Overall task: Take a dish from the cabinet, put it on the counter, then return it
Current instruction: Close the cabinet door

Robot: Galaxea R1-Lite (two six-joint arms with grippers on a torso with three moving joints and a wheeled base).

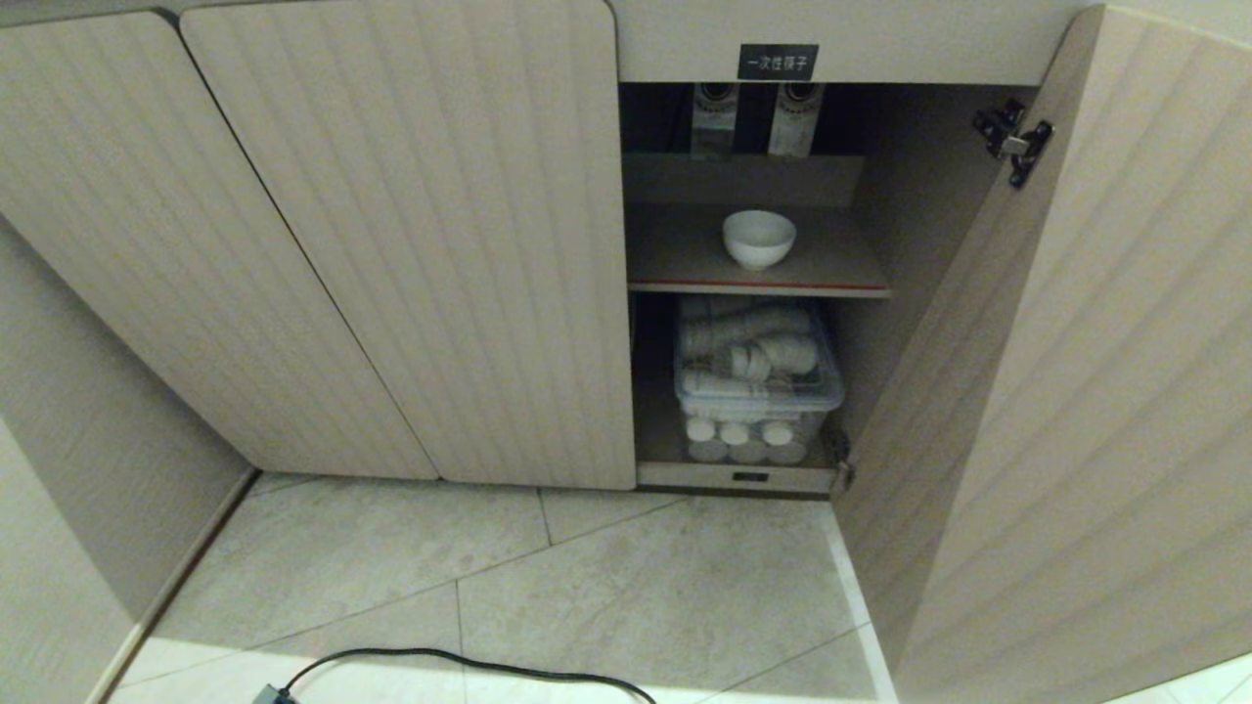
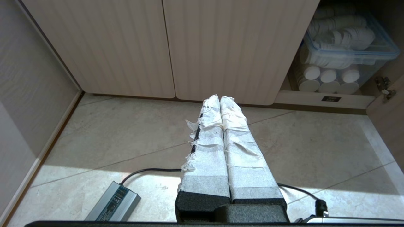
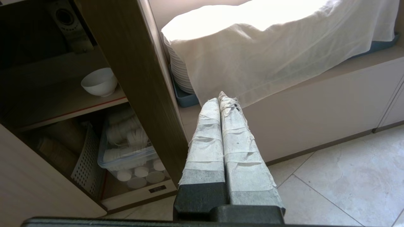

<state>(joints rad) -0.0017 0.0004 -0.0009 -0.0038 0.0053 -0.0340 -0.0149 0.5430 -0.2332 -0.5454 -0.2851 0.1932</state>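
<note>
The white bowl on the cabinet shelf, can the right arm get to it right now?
Probably not directly: the right gripper, fingers shut, sits outside the open door, which stands between it and the bowl.

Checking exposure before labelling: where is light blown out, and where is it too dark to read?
Right wrist view: the white cloth is blown out near the top, and the cabinet interior is dim. Left wrist view: a sunlit patch falls on the floor. Head view: even light, the dish clear.
</note>
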